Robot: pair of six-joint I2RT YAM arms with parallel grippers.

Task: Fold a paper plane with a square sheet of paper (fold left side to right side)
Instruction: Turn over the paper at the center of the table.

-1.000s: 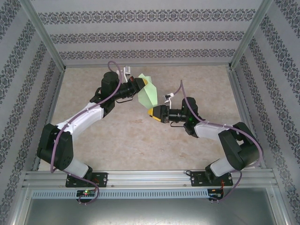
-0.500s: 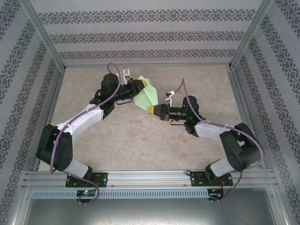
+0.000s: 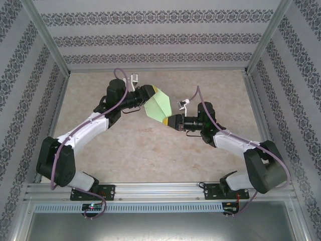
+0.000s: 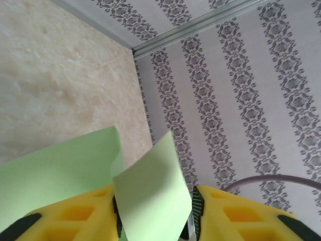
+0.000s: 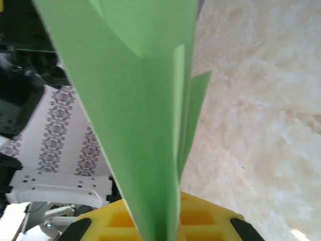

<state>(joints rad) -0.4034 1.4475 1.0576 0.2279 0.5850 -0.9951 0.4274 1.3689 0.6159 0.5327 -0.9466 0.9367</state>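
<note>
Sheet of paper (image 3: 158, 106), partly folded, aloft over the bench (image 3: 130, 150): your right hand (image 3: 170, 122) pinches one corner; your left hand (image 3: 149, 94) stands parted around a flap. No dart shape yet; further folds seem due.

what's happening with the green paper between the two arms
The two arms are working on a pale green sheet of paper, held up above the table. The right gripper is clamped on its near corner. The left gripper sits at the far edge with its jaws apart, the paper loose between them. The sheet is already partly folded.
</note>
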